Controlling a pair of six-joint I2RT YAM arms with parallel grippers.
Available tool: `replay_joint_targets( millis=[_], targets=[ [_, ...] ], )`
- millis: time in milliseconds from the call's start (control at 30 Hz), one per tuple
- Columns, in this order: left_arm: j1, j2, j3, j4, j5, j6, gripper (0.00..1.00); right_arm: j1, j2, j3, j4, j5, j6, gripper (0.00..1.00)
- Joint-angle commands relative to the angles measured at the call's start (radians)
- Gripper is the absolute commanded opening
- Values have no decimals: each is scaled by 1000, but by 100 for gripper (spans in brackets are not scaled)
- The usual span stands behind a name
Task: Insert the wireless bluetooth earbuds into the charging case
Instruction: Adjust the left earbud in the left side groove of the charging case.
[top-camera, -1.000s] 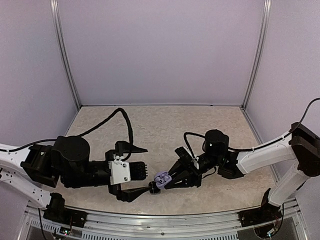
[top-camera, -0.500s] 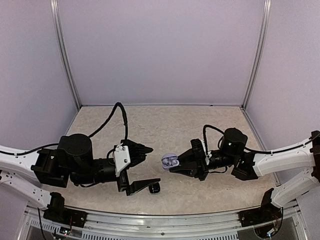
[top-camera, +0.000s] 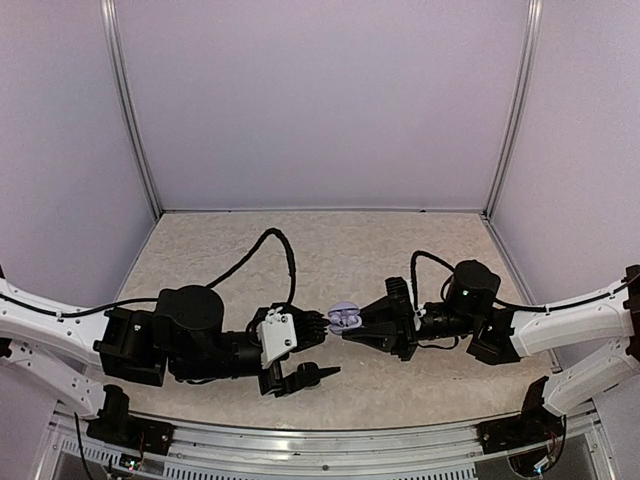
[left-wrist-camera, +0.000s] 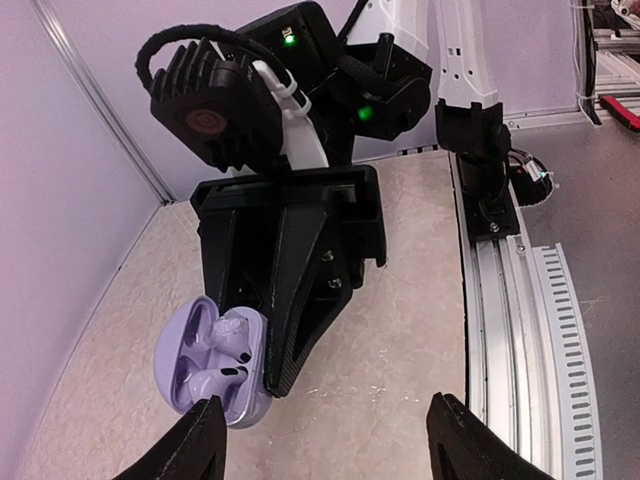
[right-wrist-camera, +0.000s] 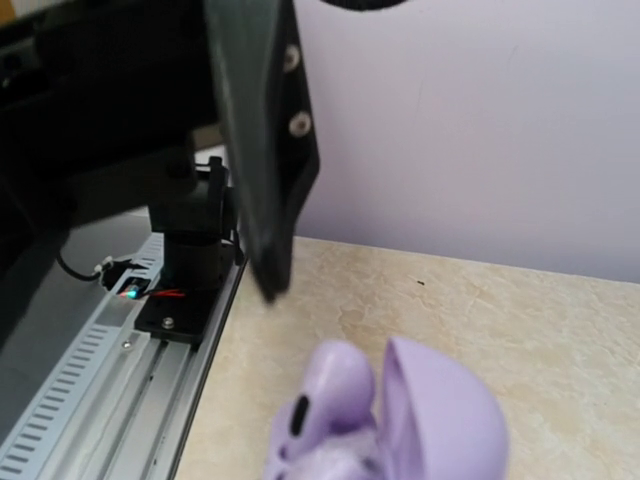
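Our right claw (top-camera: 356, 328) is clamped on the open lavender charging case (left-wrist-camera: 205, 365), holding it in the air over the near middle of the surface (top-camera: 330, 250). The left wrist view shows two pale lavender earbuds (left-wrist-camera: 222, 378) lying in the case's wells. We cannot make out any black buds.

Our left claw (left-wrist-camera: 330, 445) is spread apart with nothing between its fingers. Its nose is close to the left of the case, and one finger (top-camera: 312, 326) is almost touching it.

The main risk, as we judge it, is a bump. The case is pinched by its sides only, so if the left claw pushes in further, a finger could lever it round or knock it out of the grip. The case also looks tilted, so a jolt could shake a loosely seated bud out and onto the surface. A finger that catches the raised lid (right-wrist-camera: 440, 410) could snap it down on a bud that is not fully home.
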Motion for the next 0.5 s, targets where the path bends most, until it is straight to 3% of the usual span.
replay_joint_targets(
  millis=[0, 467],
  targets=[
    [9, 24, 19, 26, 13, 19, 68, 8, -25, -19, 30, 8, -5, 0],
    [26, 24, 24, 22, 24, 43, 68, 13, -18, -26, 41, -2, -4, 0]
  ],
)
